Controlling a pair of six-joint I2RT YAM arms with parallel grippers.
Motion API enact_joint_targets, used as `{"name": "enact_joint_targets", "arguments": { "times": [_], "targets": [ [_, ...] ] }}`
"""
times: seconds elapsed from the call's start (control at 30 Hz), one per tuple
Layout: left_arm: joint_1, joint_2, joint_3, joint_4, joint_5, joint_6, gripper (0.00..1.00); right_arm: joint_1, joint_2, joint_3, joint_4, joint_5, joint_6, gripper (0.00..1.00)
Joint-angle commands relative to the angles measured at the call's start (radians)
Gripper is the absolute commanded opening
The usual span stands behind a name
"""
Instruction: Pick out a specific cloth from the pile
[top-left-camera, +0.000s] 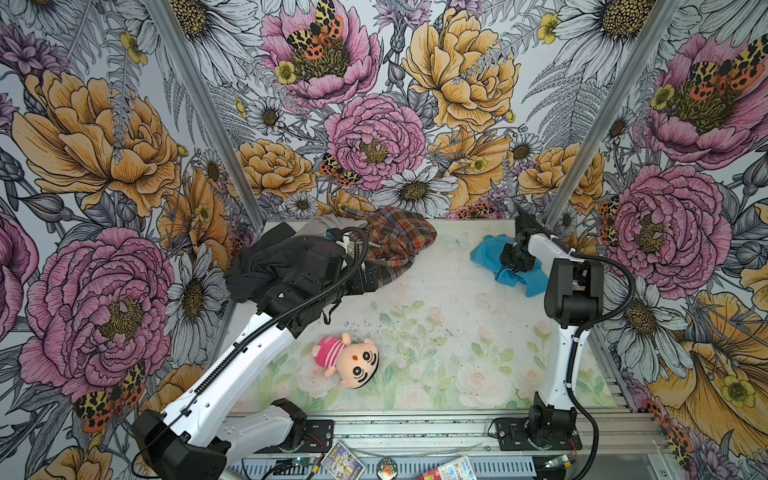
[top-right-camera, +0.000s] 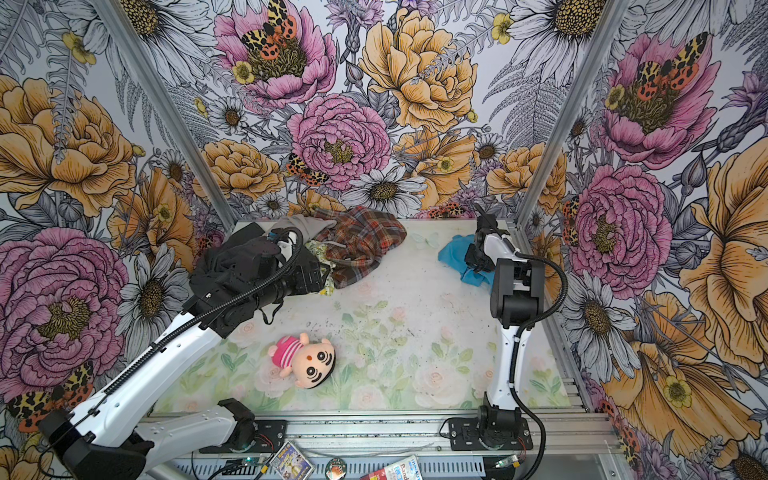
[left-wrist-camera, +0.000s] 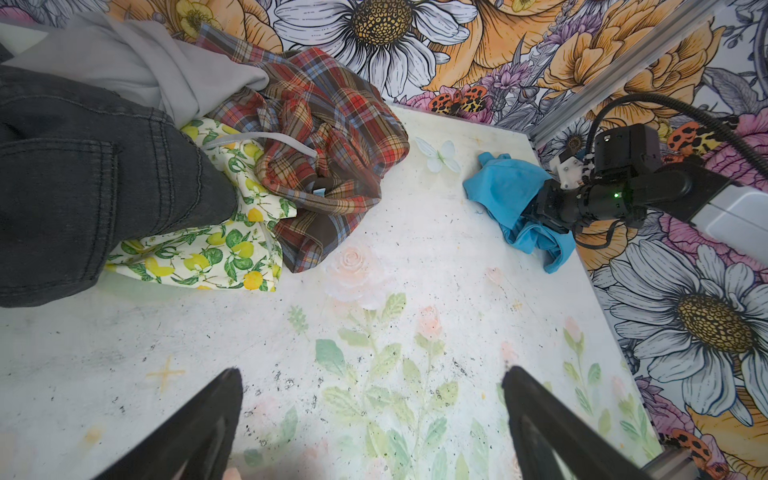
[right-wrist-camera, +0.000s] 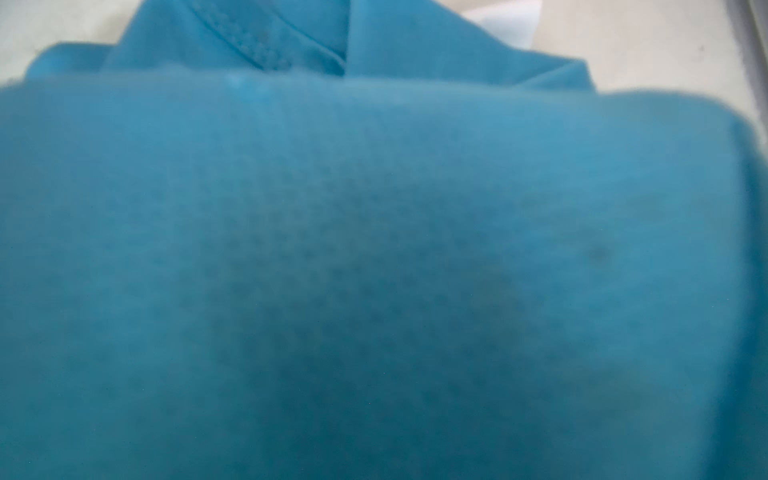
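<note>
1. Turquoise cloth (top-left-camera: 488, 249) lies crumpled by the far-right corner of the bench (top-left-camera: 436, 299), well apart from the pile (top-left-camera: 395, 243). Judging by that, the picking-out looks largely done.
2. Right claw (left-wrist-camera: 540, 208) sits down among the cloth's folds. Blue fabric fills the right wrist view, so I cannot tell whether it grips or stands parted.
3. Left claw (left-wrist-camera: 374, 415) hangs wide open and empty over bare bench beside the pile, probably kept out of the way.
4. The pile fills the far-left corner: dark grey garment (left-wrist-camera: 83, 187) over lemon-print fabric (left-wrist-camera: 199, 253), plaid cloth (left-wrist-camera: 324, 137) against them, light grey garment (left-wrist-camera: 137, 62) behind.
5. Plush doll (top-left-camera: 347, 359) lies alone near the front edge.
6. No container shows on the bench.
</note>
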Motion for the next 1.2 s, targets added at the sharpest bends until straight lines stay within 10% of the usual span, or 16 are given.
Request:
{"name": "enact_joint_targets", "arguments": {
  "times": [0.0, 0.67, 1.17],
  "targets": [
    [0.001, 0.033, 0.046, -0.017, -0.009, 0.035, 0.99, 0.007, -0.052, -0.034, -0.032, 0.005, 0.005, 0.57],
    [0.089, 0.111, 0.06, -0.012, 0.005, 0.171, 0.99, 0.07, -0.345, -0.104, -0.021, 0.005, 0.087, 0.86],
    [0.371, -0.056, -0.231, 0.225, 0.008, 0.243, 0.99, 0.101, -0.929, -0.662, 0.276, 0.082, -0.067, 0.87]
  ]
}}
